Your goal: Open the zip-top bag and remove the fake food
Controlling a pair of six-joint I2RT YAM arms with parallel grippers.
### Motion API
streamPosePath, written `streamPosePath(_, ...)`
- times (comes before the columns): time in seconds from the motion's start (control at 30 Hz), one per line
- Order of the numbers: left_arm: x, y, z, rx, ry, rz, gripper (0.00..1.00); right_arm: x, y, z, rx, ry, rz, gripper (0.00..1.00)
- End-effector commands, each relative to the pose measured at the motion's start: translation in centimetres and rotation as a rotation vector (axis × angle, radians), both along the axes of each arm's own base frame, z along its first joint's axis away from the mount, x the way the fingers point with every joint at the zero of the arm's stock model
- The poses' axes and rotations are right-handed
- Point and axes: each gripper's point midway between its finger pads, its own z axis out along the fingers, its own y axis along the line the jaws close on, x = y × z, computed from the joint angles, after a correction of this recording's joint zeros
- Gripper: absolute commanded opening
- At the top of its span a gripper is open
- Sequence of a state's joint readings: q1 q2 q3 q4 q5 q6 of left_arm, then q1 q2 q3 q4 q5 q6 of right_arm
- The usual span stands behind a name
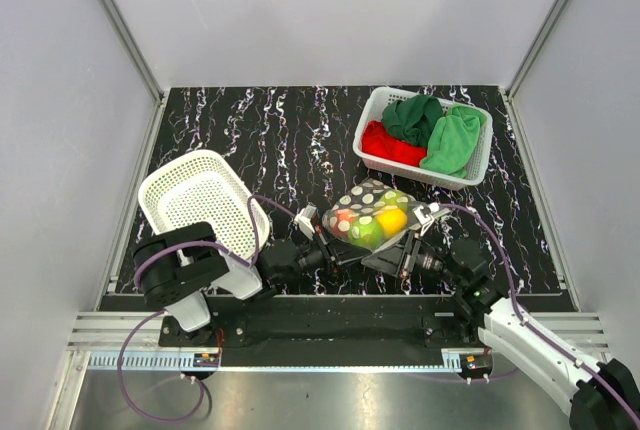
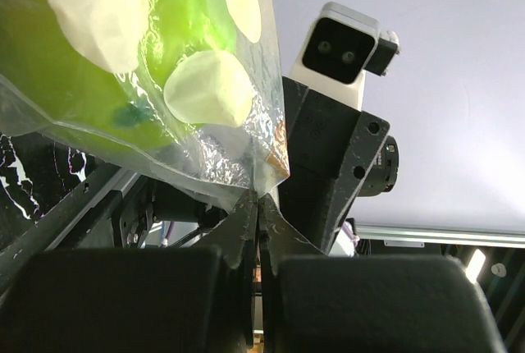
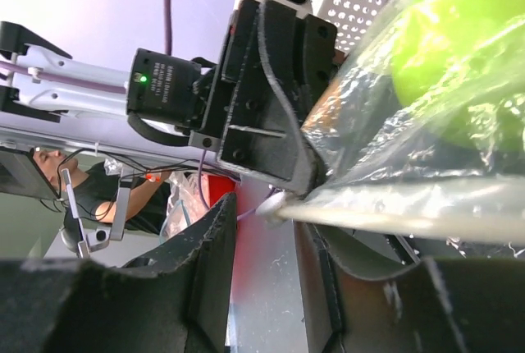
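The zip-top bag (image 1: 368, 212), clear with white dots, hangs between my two grippers above the table's near middle. Inside it are a green apple (image 1: 366, 234), a yellow fruit (image 1: 391, 220), an orange-pink peach (image 1: 343, 220) and a second green apple (image 1: 396, 200). My left gripper (image 1: 333, 237) is shut on the bag's lower edge (image 2: 261, 174), with a green apple (image 2: 176, 16) above it. My right gripper (image 1: 409, 233) is open. The zip strip (image 3: 394, 212) and its white end (image 3: 273, 203) lie between its fingers (image 3: 212, 254) without being pinched.
An empty white perforated basket (image 1: 203, 202) stands at the left beside the left arm. A second white basket (image 1: 474, 166) at the back right holds red and green cloths (image 1: 430, 128). The black marbled table (image 1: 270, 140) has walls on three sides.
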State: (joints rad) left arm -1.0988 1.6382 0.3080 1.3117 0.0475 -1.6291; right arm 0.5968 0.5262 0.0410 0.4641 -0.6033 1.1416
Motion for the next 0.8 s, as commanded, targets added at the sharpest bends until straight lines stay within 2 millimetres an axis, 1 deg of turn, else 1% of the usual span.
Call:
streamPosePath(0.0,-0.2,0.0,1.2,-0.052,-0.033,0.002,0.0,-0.8,-0.5,-2.7,-0.034,0.029,-0.001,0.41)
streamPosePath(0.13,-0.2,-0.1,1.4,-0.06,-0.037,-0.006,0.0,-0.6,-0.5,-3.2,-0.052,0.055,-0.009,0.32)
streamPosePath(0.27,-0.4,0.1,1.4,-0.051,-0.046,-0.004,0.0,-0.5,-0.5,-4.2,-0.077,0.091,-0.015,0.32)
streamPosePath(0.3,-0.3,0.1,1.5,-0.049,-0.049,-0.004,0.0,-0.4,-0.5,-4.3,-0.082,0.1,-0.02,0.33)
streamPosePath(0.33,-0.4,0.2,1.3,-0.04,-0.054,-0.005,0.0,-0.3,-0.5,-4.5,-0.088,0.111,-0.026,0.37)
streamPosePath(0.37,-0.4,0.2,1.3,-0.032,-0.054,-0.005,0.0,-0.3,-0.5,-4.5,-0.086,0.116,-0.026,0.46)
streamPosePath(0.4,-0.4,0.3,1.2,-0.025,-0.056,-0.004,0.0,-0.3,-0.5,-4.6,-0.086,0.126,-0.027,0.48)
streamPosePath(0.53,-0.4,0.3,0.9,0.015,-0.071,-0.003,0.0,-0.2,-0.5,-4.7,-0.084,0.151,-0.036,0.48)
streamPosePath(0.57,-0.5,0.3,0.9,0.019,-0.073,-0.007,0.0,-0.2,-0.6,-4.6,-0.081,0.151,-0.039,0.44)
streamPosePath(0.6,-0.4,0.3,0.9,0.021,-0.073,-0.005,0.0,-0.2,-0.5,-4.5,-0.079,0.148,-0.038,0.42)
streamPosePath(0.67,-0.4,0.3,1.0,0.022,-0.078,-0.005,0.0,-0.2,-0.6,-4.4,-0.076,0.15,-0.04,0.41)
streamPosePath(0.7,-0.4,0.2,1.0,0.022,-0.078,-0.007,0.0,-0.3,-0.5,-4.5,-0.075,0.156,-0.036,0.41)
streamPosePath(0.77,-0.4,0.2,0.6,0.039,-0.075,-0.007,0.0,-0.3,-0.5,-3.8,-0.05,0.159,-0.035,0.47)
